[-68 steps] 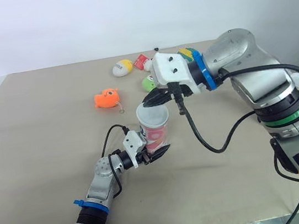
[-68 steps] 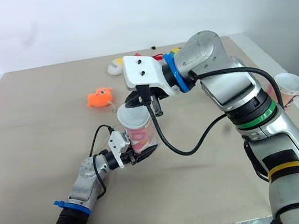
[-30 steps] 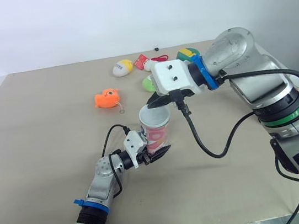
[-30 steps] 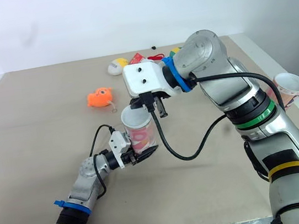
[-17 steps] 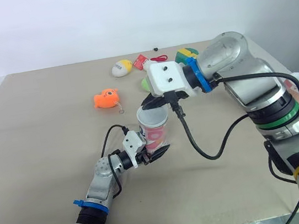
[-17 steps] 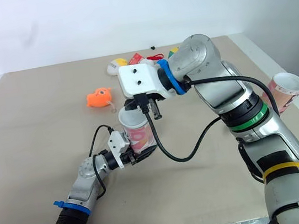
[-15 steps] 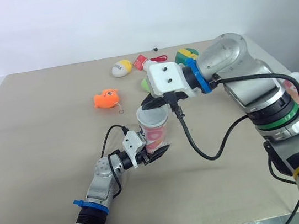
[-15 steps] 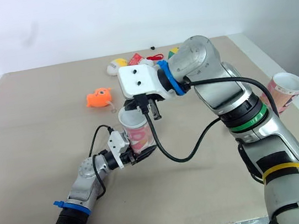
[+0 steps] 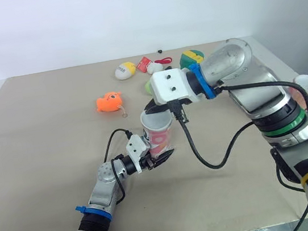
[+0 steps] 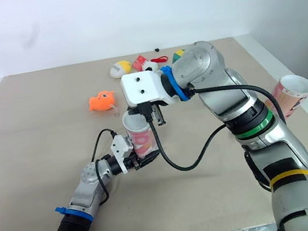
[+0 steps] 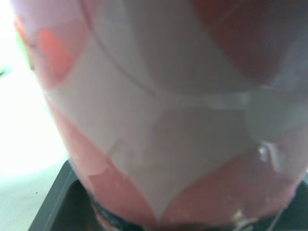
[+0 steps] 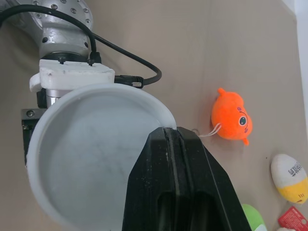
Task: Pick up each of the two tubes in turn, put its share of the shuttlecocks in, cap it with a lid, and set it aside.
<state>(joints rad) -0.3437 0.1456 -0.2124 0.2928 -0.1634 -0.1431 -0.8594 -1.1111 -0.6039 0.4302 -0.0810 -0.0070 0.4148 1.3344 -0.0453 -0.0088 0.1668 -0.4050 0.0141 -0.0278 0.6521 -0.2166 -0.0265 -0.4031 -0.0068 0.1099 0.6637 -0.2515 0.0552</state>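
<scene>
A wide beige table [image 9: 43, 142] runs back to a plain white wall [image 9: 72, 23]. Small toys lie along its far side: an orange fish toy [image 9: 109, 101], a white-and-yellow egg toy [image 9: 124, 70], a red packet [image 9: 144, 64] and a green-and-yellow toy [image 9: 190, 57].

The left arm lies low over the near part of the table and reaches toward the far right. Its left pincer [image 9: 157, 158] is clamped around the lower part of a pink-and-white tube [image 9: 158, 135]. The tube stands upright near the middle of the table with its lidded end up. Whether its base touches the table cannot be told.

The right arm comes in from the right with its elbow raised and its forearm stretched left across the table. A black cable loops down from its wrist. The right pincer [image 12: 171, 132] has its two black fingers pressed together, holding nothing, with the tips at the far rim of the tube. A white lid covers the tube's top.

A second tube [image 10: 288, 93] sits at the table's right edge, well apart.
</scene>
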